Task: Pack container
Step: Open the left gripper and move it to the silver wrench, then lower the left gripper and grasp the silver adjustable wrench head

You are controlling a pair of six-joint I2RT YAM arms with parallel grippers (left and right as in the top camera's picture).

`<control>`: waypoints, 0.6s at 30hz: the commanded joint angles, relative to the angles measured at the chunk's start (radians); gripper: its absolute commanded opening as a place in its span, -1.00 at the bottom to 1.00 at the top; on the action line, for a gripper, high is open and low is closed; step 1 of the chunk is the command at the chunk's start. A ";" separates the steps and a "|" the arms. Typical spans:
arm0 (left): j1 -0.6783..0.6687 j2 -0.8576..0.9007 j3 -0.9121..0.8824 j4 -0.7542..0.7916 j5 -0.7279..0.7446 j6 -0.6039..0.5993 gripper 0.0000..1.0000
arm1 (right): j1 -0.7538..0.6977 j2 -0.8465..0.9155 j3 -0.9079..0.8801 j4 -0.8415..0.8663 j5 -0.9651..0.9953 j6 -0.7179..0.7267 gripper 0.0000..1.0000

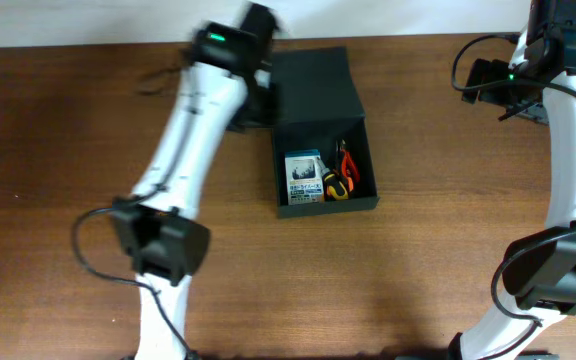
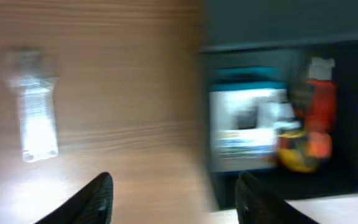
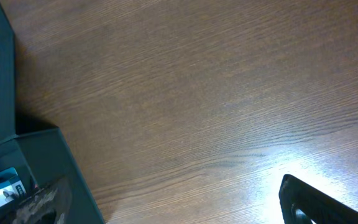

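The container (image 1: 313, 85) sits open mid-desk (image 1: 418, 280) in the overhead view, flap laid back, with a blue-and-white card pack (image 1: 304, 178) and red and yellow-handled implements (image 1: 342, 172) inside. My blurred left wrist view shows the left tool (image 2: 176, 202) spread and empty at the container's left wall. In the right wrist view, the right tool (image 3: 176, 205) looks parted over bare desk, the container at frame left.

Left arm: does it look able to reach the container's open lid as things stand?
Probably yes. The left gripper hovers right beside the container, at the left edge of the lid, jaws open and empty, with nothing visible between them.
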 commanded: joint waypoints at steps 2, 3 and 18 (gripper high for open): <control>0.154 -0.027 -0.016 -0.089 -0.166 0.273 0.10 | 0.005 0.002 0.004 0.004 -0.006 0.008 0.98; 0.181 -0.027 -0.032 -0.092 -0.169 0.299 0.11 | 0.005 0.002 0.004 0.004 -0.005 0.008 0.98; 0.503 -0.027 -0.392 0.146 0.070 0.537 0.02 | 0.005 0.002 0.004 0.004 -0.006 0.008 0.98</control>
